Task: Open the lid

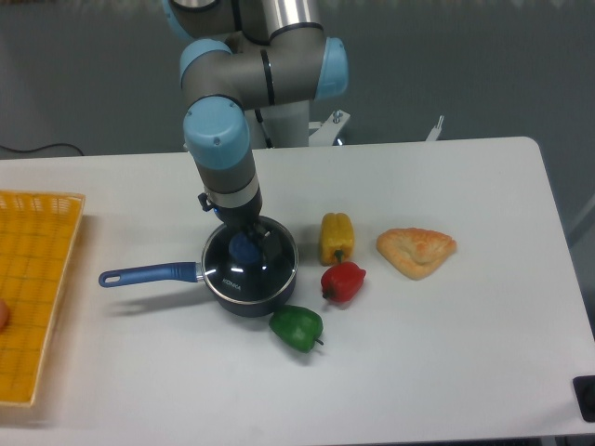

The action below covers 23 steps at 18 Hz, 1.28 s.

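Dark glass lid [249, 268], metal rim, blue knob, on saucepan [237, 302]

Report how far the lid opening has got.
In hand: the end effector is coming down to the blue knob of the round dark glass lid. Unclear: the grasp; whether its fingers have closed cannot be told. Left: lifting, since the lid sits flat on the dark blue saucepan.

One fixed camera (raised, in front) overlooks the table [446, 353].
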### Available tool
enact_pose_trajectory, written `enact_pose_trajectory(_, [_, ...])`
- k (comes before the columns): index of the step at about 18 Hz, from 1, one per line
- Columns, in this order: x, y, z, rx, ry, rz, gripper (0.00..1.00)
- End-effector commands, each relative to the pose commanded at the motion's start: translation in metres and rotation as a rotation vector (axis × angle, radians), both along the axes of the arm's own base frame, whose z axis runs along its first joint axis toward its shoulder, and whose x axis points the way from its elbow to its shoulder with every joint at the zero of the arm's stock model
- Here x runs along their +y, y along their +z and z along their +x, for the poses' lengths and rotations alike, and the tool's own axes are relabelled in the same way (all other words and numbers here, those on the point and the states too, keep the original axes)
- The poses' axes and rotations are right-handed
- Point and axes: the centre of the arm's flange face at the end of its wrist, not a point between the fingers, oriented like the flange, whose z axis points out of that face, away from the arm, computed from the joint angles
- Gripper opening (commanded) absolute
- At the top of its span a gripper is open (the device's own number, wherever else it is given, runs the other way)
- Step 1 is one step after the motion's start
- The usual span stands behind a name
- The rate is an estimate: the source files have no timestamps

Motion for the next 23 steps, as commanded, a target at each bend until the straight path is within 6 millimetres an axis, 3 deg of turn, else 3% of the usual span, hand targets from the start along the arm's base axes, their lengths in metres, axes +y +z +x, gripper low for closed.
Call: enact_pose_trajectory(23, [0.013,-0.023,0.001,-0.023,-0.015,-0.019,1.00])
